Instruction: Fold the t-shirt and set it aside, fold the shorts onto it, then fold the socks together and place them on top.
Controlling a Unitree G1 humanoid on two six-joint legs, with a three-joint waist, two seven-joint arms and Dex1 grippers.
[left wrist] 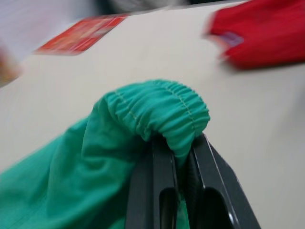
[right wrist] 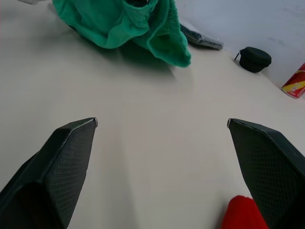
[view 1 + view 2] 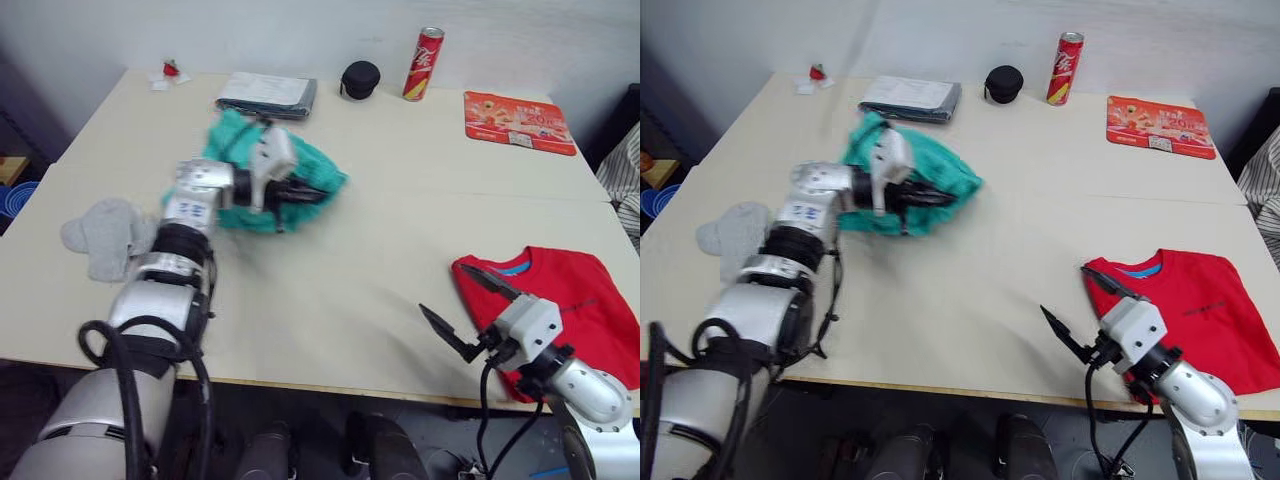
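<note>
The left gripper has its jaws closed on the gathered waistband of the shorts, seemingly lifted slightly off the desk mid-left. The right gripper hovers wide open, empty, beside the folded t-shirt at the near right edge. Socks lie by the left edge.

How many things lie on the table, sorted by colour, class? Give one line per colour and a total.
Red: 4, folded red cotton t-shirt, tall red drink can, flat red printed mat, tiny red item at the far corner
Teal: 1, teal fabric shorts, gripped by the left claw
Grey: 2, light grey socks, flat grey packet
Black: 1, round black pouch
Total: 8
</note>
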